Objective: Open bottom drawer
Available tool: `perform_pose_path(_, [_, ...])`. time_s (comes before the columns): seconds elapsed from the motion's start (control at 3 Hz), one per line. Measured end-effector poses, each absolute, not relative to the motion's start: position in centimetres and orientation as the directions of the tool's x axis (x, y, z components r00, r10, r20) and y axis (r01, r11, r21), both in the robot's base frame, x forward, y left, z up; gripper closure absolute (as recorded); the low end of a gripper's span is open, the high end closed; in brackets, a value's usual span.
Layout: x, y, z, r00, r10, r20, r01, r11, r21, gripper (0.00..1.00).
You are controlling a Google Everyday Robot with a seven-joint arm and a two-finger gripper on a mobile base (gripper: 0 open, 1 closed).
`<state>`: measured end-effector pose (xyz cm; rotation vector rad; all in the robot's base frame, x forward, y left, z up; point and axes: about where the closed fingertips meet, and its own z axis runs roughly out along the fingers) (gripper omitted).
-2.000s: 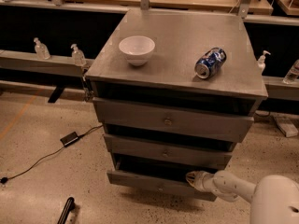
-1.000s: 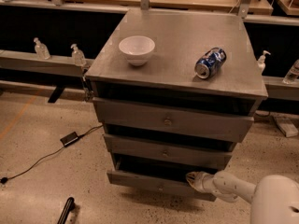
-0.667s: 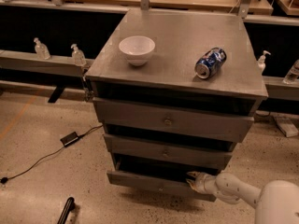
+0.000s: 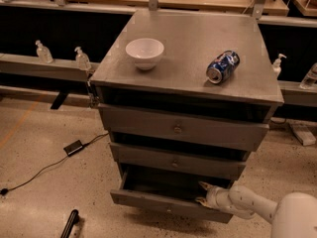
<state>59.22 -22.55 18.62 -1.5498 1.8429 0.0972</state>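
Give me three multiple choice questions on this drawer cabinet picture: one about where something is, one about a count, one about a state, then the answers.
1. Where is the robot's white pincer?
A. On top of the grey wooden cabinet
B. At the narrow grey wooden bottom drawer, towards its right end
C. Down on the floor, left of the cabinet

2. How many drawers does the cabinet have?
A. Two
B. Five
C. Three

3. How is the blue soda can placed?
A. Lying on its side
B. Standing upright
C. Hanging from a knob

Answers:
1 B: the pincer sits just behind the bottom drawer's front, near its right end.
2 C: three grey fronts are stacked, each with a centre knob.
3 A: the can's round end faces the camera as it lies on the cabinet top.
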Motion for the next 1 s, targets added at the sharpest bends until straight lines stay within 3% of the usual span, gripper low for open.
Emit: perform_pose_path(1.0, [56.4,-21.7,17.8,-0.041,-0.786,-0.616,-0.904,0.291,-0.312,0.99])
